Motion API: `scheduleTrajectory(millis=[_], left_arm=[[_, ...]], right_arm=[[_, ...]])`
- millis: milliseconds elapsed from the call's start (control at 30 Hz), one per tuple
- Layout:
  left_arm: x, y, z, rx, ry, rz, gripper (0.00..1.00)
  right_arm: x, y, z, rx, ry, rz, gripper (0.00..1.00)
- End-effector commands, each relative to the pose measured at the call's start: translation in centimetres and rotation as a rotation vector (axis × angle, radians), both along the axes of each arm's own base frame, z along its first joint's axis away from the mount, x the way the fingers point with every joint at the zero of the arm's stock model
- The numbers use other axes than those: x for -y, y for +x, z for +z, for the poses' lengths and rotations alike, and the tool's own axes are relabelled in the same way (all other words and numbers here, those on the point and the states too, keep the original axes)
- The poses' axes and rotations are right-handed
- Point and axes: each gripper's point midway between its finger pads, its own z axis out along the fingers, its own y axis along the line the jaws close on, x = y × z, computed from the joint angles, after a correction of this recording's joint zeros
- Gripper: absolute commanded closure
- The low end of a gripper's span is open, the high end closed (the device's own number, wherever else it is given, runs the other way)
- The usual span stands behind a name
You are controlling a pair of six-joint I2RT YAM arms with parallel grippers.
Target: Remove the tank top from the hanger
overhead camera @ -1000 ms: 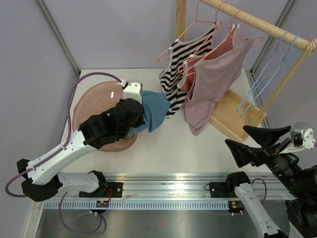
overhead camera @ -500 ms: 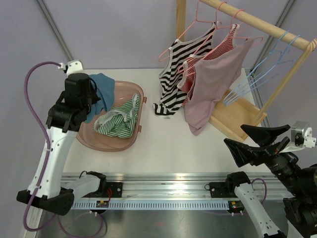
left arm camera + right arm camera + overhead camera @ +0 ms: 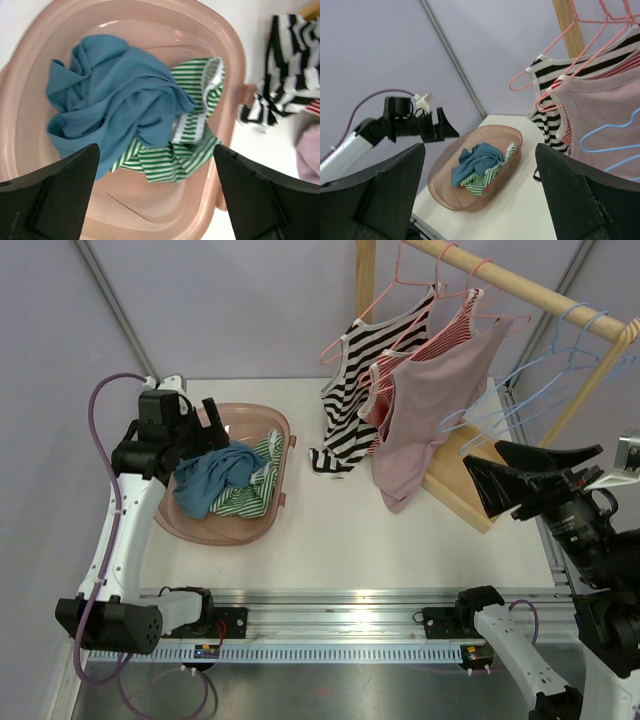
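Note:
A crumpled blue tank top lies loose in the pink basin, on top of a green-striped garment. My left gripper hovers open high above the basin's far left side, holding nothing. A black-and-white striped tank top, a red-striped one and a mauve one hang on pink hangers from the wooden rail. My right gripper stands open near the blue hangers, empty.
The wooden rail slopes across the back right, with empty blue hangers near its right end. The rack's wooden base lies on the table right of the hanging clothes. The basin's rim sits close to the striped top's hem.
My left gripper opened and let the blue tank top drop into the basin, on the green-striped garment. My right gripper rose and moved closer to the rack. A blue hanger swung.

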Motion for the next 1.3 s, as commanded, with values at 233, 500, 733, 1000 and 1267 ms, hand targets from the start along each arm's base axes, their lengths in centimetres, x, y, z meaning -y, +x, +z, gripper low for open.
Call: scheduleTrajectory(millis=[233,500,733,1000,1267], left_arm=[[5.8,-8.9,-0.3,0.170,-0.051,-0.286,0.01],[5.8,-11.8,-1.3,0.272,-0.051,-0.313,0.01],[5.1,-11.5,-3.0,0.217,-0.030,-0.261,0.01],[5.4,-11.7,-3.1,0.219,-0.041,-0.282,0.01],[6.1,-11.8,-3.6,0.203,-0.038,-0.309,0.01]], right_arm=[[-4.0,7.5,5.4,-0.050,0.132,0.161,0.00],[-0.6,17.5,4.0,-0.234,0.115,-0.188,0.13],[2.8,22.0,1.8,-0.311,0.055,-0.473,0.13],[3.2,26.7,-0.7,-0.350,-0.022,-0.643,0.16],[0.7,32.2,-2.3,-0.382,-0.173,-0.725,0.23]])
